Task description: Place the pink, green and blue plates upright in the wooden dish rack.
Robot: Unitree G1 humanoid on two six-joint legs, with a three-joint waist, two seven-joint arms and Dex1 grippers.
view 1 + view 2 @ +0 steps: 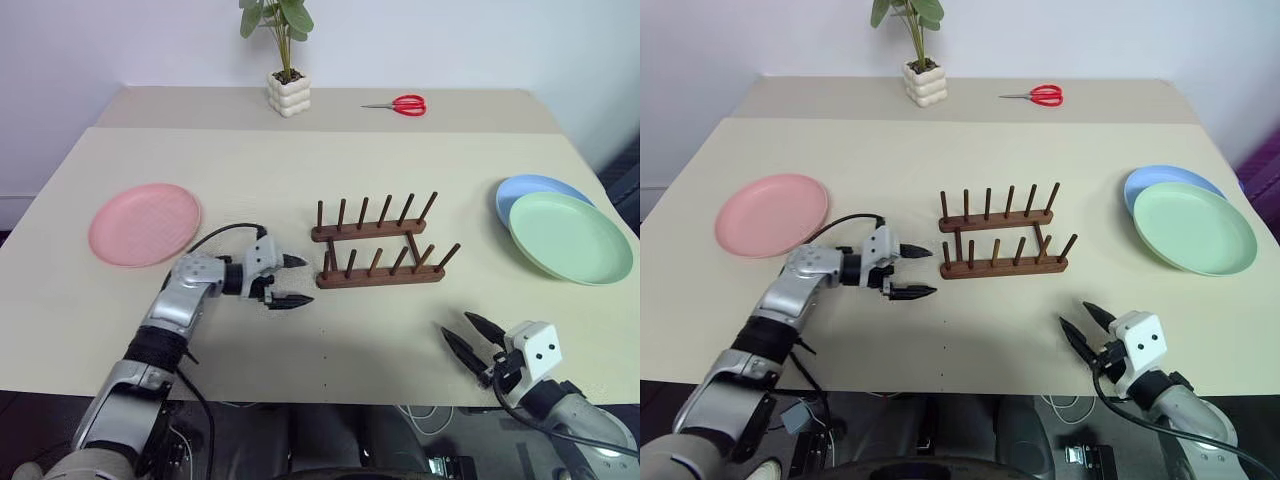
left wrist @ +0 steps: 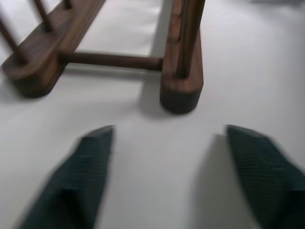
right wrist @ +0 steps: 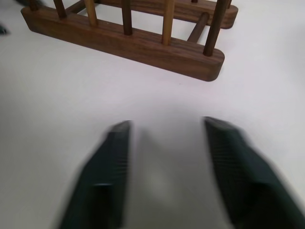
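Observation:
The pink plate (image 1: pixel 144 223) lies flat at the table's left. The green plate (image 1: pixel 570 237) lies flat at the right, overlapping the blue plate (image 1: pixel 535 190) behind it. Between them, the wooden dish rack (image 1: pixel 378 250) stands with nothing between its pegs. My left gripper (image 1: pixel 306 281) is open and holds nothing, pointing at the rack's left end (image 2: pixel 181 90) from a short way off. My right gripper (image 1: pixel 456 324) hovers near the table's front edge, in front of the rack's right end (image 3: pixel 128 43). Its fingers are apart with nothing between them.
At the back of the table stand a potted plant in a white pot (image 1: pixel 288 93) and red scissors (image 1: pixel 405 104). The table's front edge (image 1: pixel 330 395) runs just below my right gripper. Bare tabletop lies between the rack and each set of plates.

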